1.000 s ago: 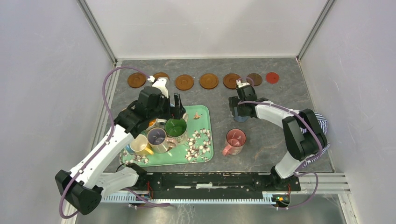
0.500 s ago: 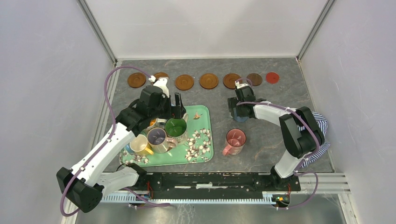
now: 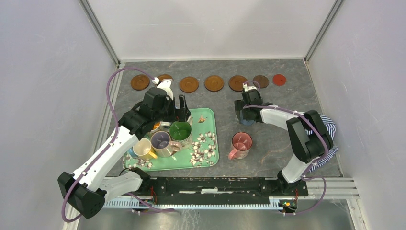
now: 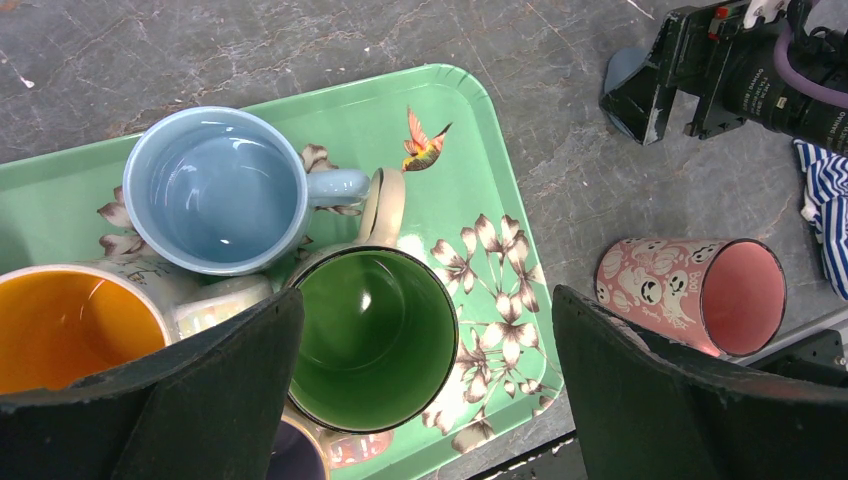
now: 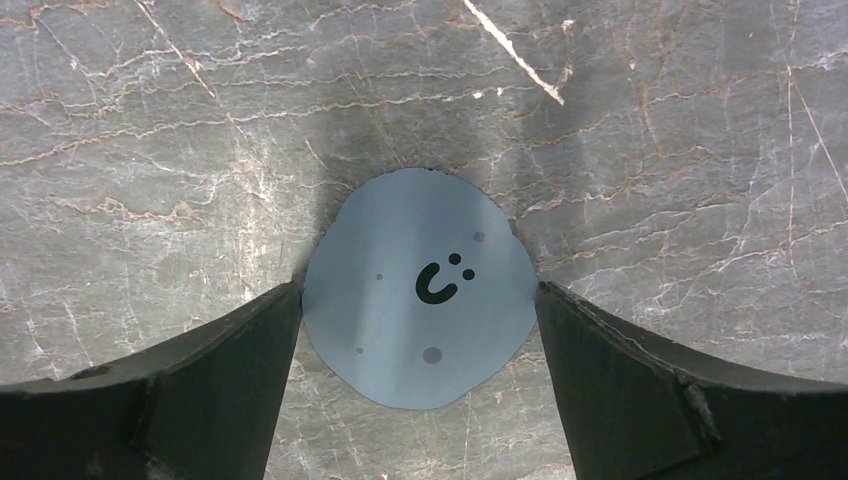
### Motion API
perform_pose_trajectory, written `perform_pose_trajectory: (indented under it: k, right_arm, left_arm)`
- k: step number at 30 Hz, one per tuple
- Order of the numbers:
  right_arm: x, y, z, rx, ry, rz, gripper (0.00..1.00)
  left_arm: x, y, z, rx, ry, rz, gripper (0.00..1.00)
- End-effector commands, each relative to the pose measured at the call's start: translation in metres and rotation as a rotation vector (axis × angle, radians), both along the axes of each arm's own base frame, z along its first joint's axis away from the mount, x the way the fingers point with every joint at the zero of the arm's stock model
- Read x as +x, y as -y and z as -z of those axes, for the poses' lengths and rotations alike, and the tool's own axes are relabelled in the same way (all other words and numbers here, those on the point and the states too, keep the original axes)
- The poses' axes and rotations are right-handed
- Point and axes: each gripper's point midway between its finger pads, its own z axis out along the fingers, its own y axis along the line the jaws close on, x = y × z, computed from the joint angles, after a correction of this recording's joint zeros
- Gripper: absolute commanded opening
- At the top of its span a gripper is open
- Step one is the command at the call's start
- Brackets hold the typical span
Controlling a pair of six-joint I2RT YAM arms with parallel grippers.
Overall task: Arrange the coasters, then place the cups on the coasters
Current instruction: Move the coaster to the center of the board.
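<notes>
Several orange-brown coasters (image 3: 214, 83) stand in a row at the back, ending in a dark brown one (image 3: 261, 81) and a red one (image 3: 279, 79). A blue-grey coaster (image 5: 420, 310) lies flat on the table. My right gripper (image 5: 420, 290) is open straddling it, fingertips at its two edges. The green floral tray (image 4: 470, 150) holds green (image 4: 375, 340), light blue (image 4: 215, 190), orange (image 4: 70, 330), lilac (image 3: 161, 140) and yellow (image 3: 142, 148) cups. My left gripper (image 4: 428, 300) hovers open above the green cup's right side. A pink cup (image 3: 242, 142) stands on the table right of the tray.
A striped cloth (image 3: 330, 129) lies by the right arm's elbow near the right wall. Enclosure walls close in the table at left, back and right. The arms' base rail (image 3: 215, 184) runs along the near edge.
The left arm held still. The right gripper stays over the blue-grey coaster.
</notes>
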Motion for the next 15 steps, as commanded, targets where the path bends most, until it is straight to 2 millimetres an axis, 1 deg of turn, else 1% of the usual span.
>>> perform_pose_trajectory:
  k: [1, 3, 6, 10, 15]
  right_arm:
    - [-0.013, 0.029, 0.016, -0.052, -0.032, 0.076, 0.93]
    - [-0.015, 0.032, 0.019, -0.033, -0.042, 0.083, 0.88]
    - [-0.015, 0.037, 0.022, -0.029, -0.049, 0.097, 0.86]
    - [-0.014, 0.047, 0.022, -0.013, -0.052, 0.131, 0.86]
    - [-0.006, 0.068, 0.019, -0.011, -0.046, 0.194, 0.85]
  left_arm:
    - [0.004, 0.003, -0.019, -0.04, 0.036, -0.019, 1.0]
    - [0.004, 0.003, -0.019, -0.041, 0.035, -0.017, 1.0]
    - [0.004, 0.003, -0.02, -0.039, 0.038, -0.015, 1.0]
    - [0.005, 0.003, -0.019, -0.036, 0.038, -0.013, 1.0]
    - [0.004, 0.003, -0.022, -0.038, 0.045, -0.008, 1.0]
